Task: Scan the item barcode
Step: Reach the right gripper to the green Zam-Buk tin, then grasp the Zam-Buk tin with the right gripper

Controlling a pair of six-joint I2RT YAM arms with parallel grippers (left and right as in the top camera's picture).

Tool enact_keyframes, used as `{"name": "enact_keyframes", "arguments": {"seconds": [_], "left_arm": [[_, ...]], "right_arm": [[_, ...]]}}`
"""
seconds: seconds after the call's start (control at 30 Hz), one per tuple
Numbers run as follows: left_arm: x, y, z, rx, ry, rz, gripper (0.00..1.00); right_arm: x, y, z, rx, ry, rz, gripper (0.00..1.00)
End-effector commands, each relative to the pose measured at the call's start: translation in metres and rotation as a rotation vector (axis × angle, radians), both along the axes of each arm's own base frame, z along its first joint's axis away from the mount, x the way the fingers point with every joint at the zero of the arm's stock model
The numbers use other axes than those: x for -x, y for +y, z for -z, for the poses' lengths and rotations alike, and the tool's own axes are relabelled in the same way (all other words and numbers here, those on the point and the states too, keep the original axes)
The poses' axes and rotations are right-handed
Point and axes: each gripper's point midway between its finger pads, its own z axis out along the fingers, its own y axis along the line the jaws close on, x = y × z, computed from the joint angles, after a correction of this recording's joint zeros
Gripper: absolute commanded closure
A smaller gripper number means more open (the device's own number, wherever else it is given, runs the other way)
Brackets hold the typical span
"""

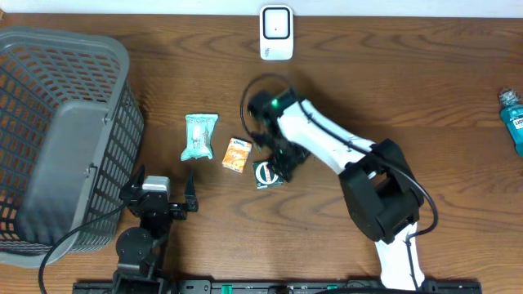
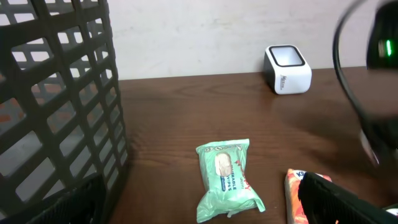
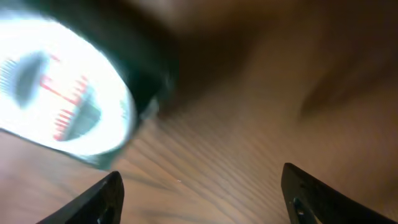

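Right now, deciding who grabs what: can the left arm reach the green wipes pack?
Probably yes. The left gripper is open and faces the green wipes pack with only table between; the basket stands off to one side.

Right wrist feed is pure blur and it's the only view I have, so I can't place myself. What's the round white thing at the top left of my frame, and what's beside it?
Observer: Overhead shows it's a small dark green item with a round white face. It lies on the table, just right of an orange packet.
Operator: Where's the scanner from there?
Observer: The white scanner stands at the table's far edge, almost straight beyond the item.
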Motion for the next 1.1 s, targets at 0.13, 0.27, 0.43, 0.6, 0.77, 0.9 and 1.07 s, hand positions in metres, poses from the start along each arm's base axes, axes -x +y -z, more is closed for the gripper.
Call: {"name": "enact_keyframes", "arguments": {"seconds": [0.13, 0.27, 0.43, 0.6, 0.77, 0.9, 1.07], "left_arm": [[0.001, 0.003, 0.018, -0.004, 0.054, -0.016, 0.02], [0.001, 0.003, 0.018, -0.004, 0.054, -0.016, 0.02], [0.001, 0.003, 0.018, -0.004, 0.054, -0.016, 0.02], [0.001, 0.003, 0.018, -0.004, 0.054, -0.016, 0.03], [0.001, 0.003, 0.018, -0.004, 0.054, -0.016, 0.02], [0.001, 0.003, 0.018, -0.004, 0.054, -0.016, 0.02], [0.001, 0.003, 0.018, -0.004, 0.054, -0.016, 0.02]], "right_arm": [[0.011, 0.065, -0.036, -0.229, 0.057, 0.446, 0.43], [0.026, 0.079, -0.033, -0.21, 0.06, 0.491, 0.66], [0.038, 0.108, -0.032, -0.259, 0.035, 0.417, 0.67], [0.043, 0.128, -0.018, -0.304, 0.011, 0.439, 0.77], [0.051, 0.121, 0.006, -0.282, 0.021, 0.486, 0.81], [0.054, 0.104, 0.012, -0.206, 0.002, 0.504, 0.85], [0.048, 0.075, 0.013, -0.084, -0.075, 0.506, 0.86]]}}
